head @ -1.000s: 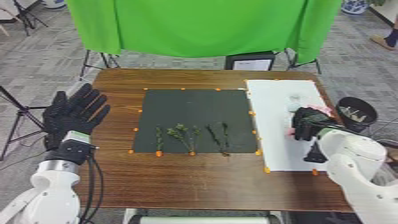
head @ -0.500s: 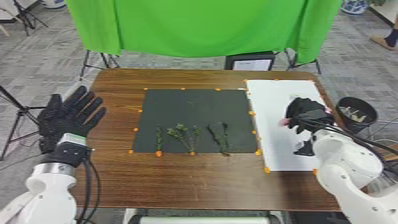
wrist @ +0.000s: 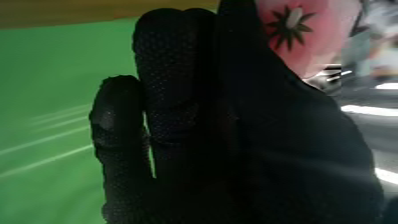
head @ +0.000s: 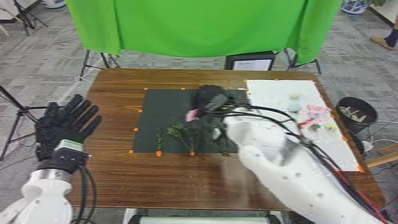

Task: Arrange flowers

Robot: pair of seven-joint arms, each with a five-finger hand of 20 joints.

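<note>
Over the dark board (head: 160, 107), my right hand (head: 211, 97) grips a pink flower (head: 191, 115), pinched between thumb and fingers; my open left hand (head: 62, 127) is beside the table (head: 178, 187). Squeezing too hard could crush the petals, releasing too high could let the bloom roll, and my low right arm (head: 266, 145) could nudge the greenery. Counted: one pink flower in my grip; one slender stem (head: 159, 140), one branching sprig (head: 180, 134), more greenery partly hidden by my arm; overlapping pink blooms (head: 315, 114) on one white board (head: 280, 90), too merged to count
</note>
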